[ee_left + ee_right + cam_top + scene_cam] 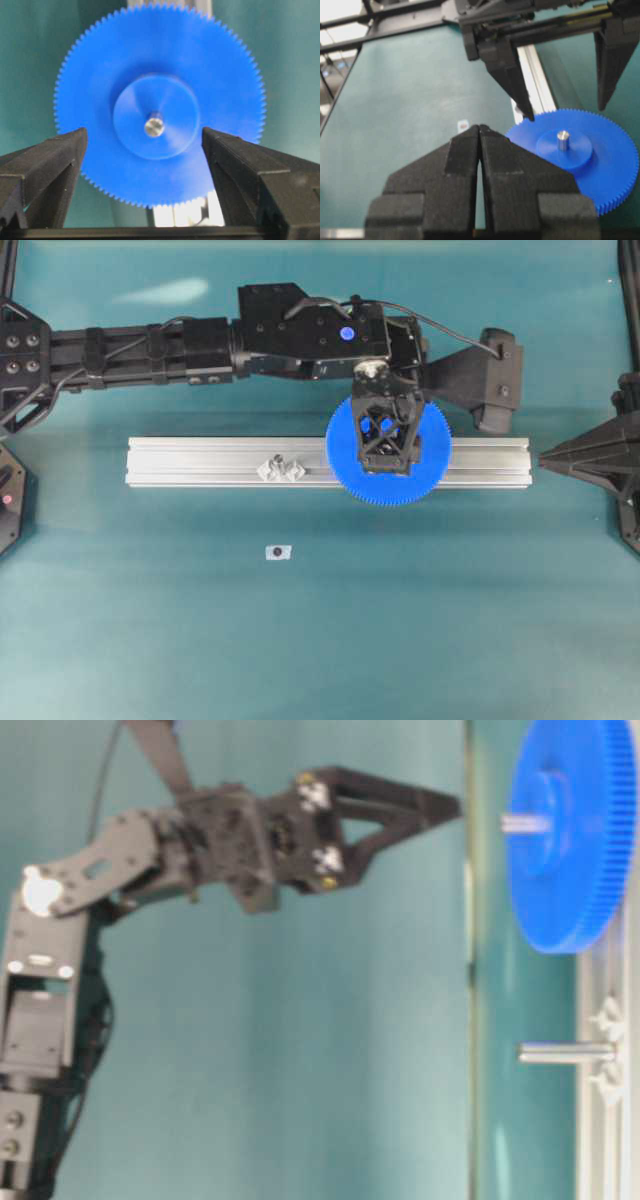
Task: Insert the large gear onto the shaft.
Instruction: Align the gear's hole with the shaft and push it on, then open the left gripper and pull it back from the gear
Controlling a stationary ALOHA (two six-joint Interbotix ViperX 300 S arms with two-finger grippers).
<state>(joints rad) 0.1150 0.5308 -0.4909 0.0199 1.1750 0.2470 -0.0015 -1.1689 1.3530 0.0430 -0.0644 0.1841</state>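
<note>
On the left stretch of the aluminium rail (200,462) a second bare pin (281,462) stands upright between two small translucent mounts (268,471), with a small dark-centred tag (279,553) lying on the green table (150,640) nearer than the rail. Further right, the large gear (430,465) lies flat on the rail, seated over the shaft (154,125), whose silvery tip protrudes through the hub's centre hole. The left gripper (383,462) hovers directly above the gear with its jaws spread wide and clear of it, while the right gripper (479,131) at the far right is closed on nothing.
</note>
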